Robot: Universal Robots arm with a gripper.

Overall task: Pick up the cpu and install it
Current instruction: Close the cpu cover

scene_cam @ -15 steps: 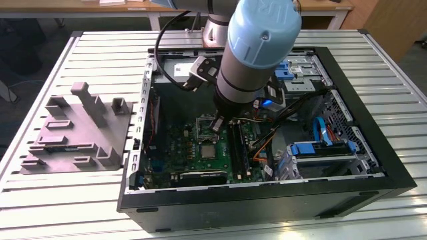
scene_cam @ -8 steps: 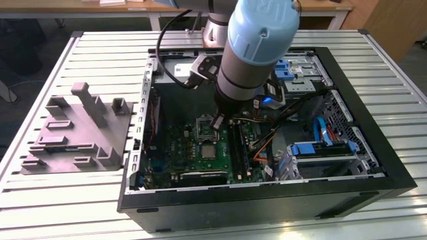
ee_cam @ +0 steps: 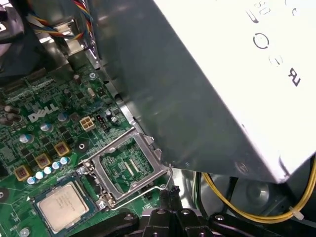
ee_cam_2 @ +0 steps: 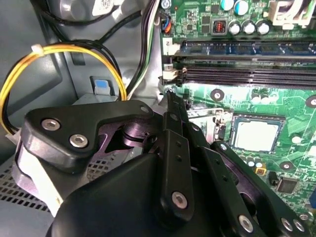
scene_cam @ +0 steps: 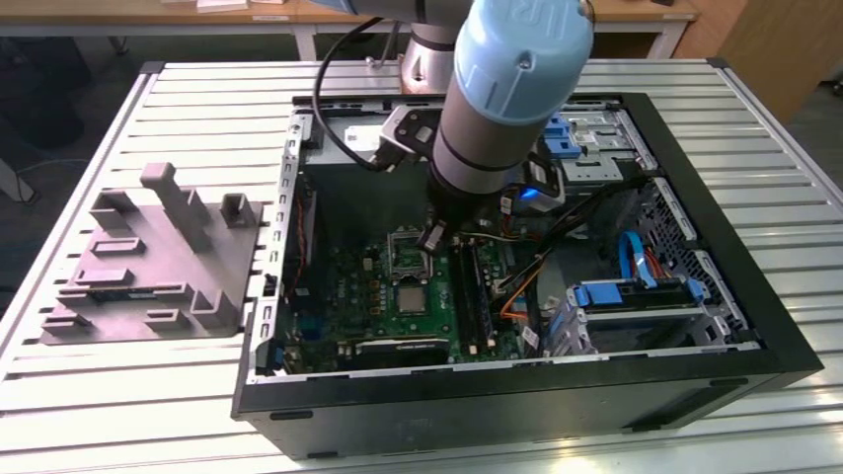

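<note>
The cpu (ee_cam: 61, 206), a small square chip with a silver-grey top, lies flat in its socket on the green motherboard (ee_cam: 44, 131). It also shows in the second wrist view (ee_cam_2: 256, 133) and the exterior view (scene_cam: 413, 298). The silver socket frame (ee_cam: 129, 170) stands hinged open beside it, its wire lever (ee_cam: 140, 193) raised. My gripper (ee_cam: 173, 190) is shut with nothing between its fingers. Its tips sit right at the end of the lever, a short way from the cpu; I cannot tell if they touch the lever. The exterior view has the gripper (scene_cam: 432, 237) low inside the case.
The open black PC case (scene_cam: 737, 296) lies on a slatted metal table (scene_cam: 158, 415). A grey moulded holder block (scene_cam: 152, 262) sits at the exterior view's left. Yellow cables (ee_cam_2: 54, 52), memory slots (ee_cam_2: 247, 61) and a metal power-supply box (ee_cam: 212, 84) crowd the gripper.
</note>
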